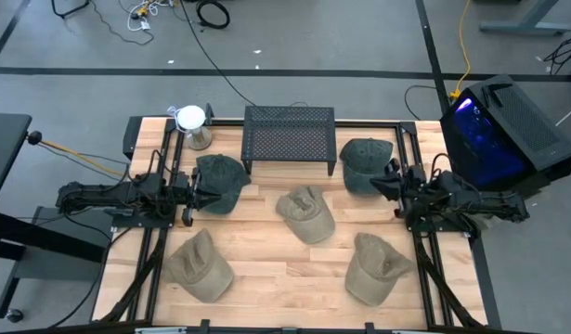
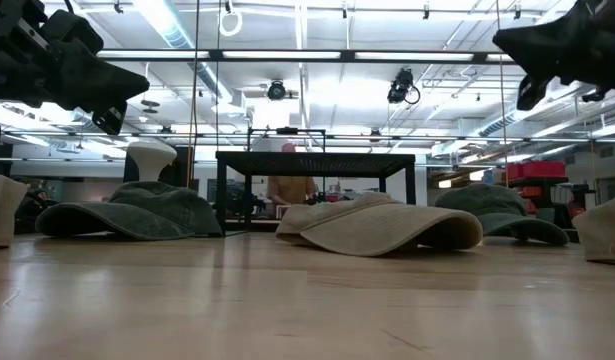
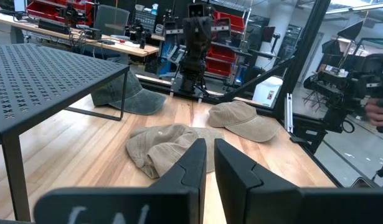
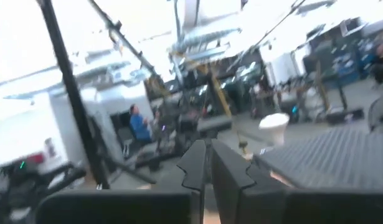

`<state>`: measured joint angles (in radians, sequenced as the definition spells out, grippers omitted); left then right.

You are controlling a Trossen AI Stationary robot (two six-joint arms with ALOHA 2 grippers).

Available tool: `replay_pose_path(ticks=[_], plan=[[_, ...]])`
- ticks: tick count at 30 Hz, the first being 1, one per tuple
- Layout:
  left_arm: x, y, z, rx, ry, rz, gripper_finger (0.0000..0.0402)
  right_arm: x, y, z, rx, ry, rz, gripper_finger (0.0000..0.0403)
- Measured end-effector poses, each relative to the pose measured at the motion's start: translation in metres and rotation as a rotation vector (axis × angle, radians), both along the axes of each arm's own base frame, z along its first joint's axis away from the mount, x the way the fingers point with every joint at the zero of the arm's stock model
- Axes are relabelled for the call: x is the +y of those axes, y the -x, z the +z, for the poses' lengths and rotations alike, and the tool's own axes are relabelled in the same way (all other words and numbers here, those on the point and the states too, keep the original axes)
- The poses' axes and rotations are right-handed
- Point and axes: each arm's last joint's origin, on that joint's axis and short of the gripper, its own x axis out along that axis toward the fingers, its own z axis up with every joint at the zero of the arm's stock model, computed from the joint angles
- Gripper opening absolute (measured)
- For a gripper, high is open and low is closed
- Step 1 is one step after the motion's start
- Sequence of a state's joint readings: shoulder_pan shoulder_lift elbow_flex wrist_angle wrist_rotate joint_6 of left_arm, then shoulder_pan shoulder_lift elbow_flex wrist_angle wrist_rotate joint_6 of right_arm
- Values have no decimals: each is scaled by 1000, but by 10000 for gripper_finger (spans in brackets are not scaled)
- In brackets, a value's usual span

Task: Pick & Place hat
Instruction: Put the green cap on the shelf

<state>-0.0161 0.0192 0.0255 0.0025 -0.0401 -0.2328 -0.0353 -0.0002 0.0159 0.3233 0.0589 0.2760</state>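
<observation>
Five caps lie brim-down on the wooden table. Two are dark green: one on the left (image 1: 220,181) (image 2: 132,210) and one on the right (image 1: 363,164) (image 2: 497,210). Three are tan: one in the centre (image 1: 306,213) (image 2: 387,225) (image 3: 169,146), one near left (image 1: 200,264) and one near right (image 1: 373,267). My left gripper (image 1: 198,193) (image 3: 208,152) hovers shut above the left green cap's near edge, pointing toward the table's right. My right gripper (image 1: 378,183) (image 4: 207,155) hovers shut by the right green cap, pointing left. The low view shows both held high above the table.
A black perforated metal rack (image 1: 290,137) (image 3: 48,74) stands on legs at the far middle of the table, between the two green caps. A white-topped object (image 1: 190,123) stands at the far left. Bare wood shows between the caps along the near edge (image 1: 285,278).
</observation>
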Motion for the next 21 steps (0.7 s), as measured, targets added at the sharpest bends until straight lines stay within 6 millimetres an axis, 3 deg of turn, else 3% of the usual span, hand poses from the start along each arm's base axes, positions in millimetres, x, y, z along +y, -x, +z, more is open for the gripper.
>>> replay_pose_path(ticks=[14,21], plan=[[0,0,0,0,0,0,39,-1,12,23,-258,57,-70,29],[0,0,0,0,0,0,39,-2,17,29,-349,-15,-100,29]])
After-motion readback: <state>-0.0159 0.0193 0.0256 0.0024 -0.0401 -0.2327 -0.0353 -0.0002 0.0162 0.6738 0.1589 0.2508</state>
